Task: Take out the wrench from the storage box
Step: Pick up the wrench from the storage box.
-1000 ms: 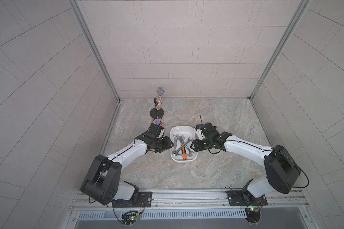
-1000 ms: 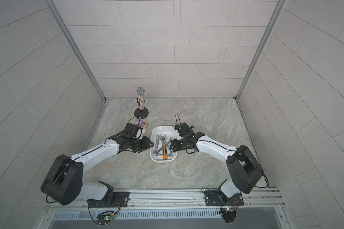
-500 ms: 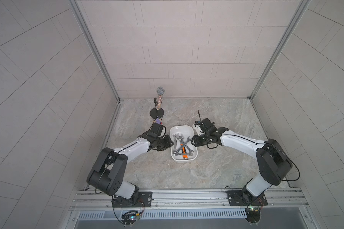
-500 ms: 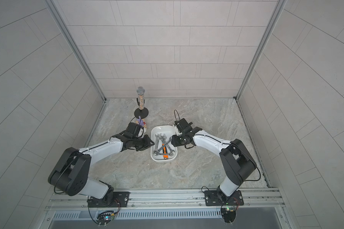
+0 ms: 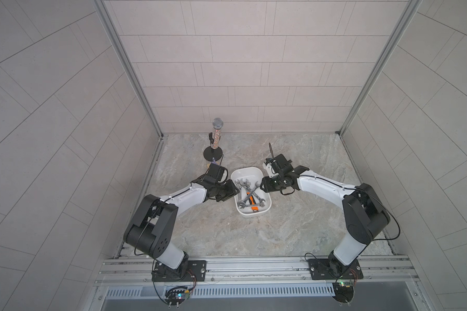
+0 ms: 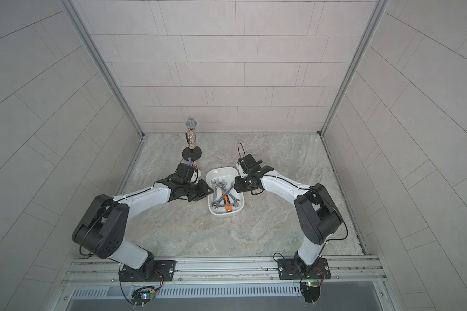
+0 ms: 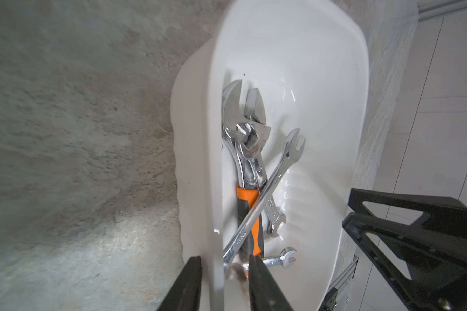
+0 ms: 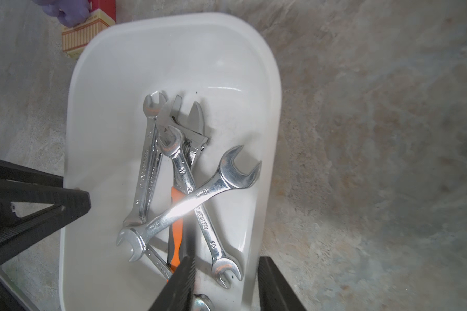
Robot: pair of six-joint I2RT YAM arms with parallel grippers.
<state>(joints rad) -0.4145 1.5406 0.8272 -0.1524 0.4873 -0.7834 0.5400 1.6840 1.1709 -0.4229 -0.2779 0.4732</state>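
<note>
The white storage box stands mid-table and holds several steel wrenches crossed in a pile. One open-ended wrench lies on top, across an adjustable wrench with an orange handle. My left gripper is open around the box's left wall, one finger outside and one inside. My right gripper straddles the right wall with its jaws apart. Its inner finger stands clear of the wall, beside a wrench head. Both top views show the two grippers at opposite rims.
A microphone stands on a round black base behind the left arm. A small striped carton and a purple object lie just past the box's far left corner. Tiled walls enclose the table on three sides.
My left gripper's jaws are still open around the box's left wall. The right arm's elbow has swung inward, and its gripper has shifted slightly toward the back along the right rim.
</note>
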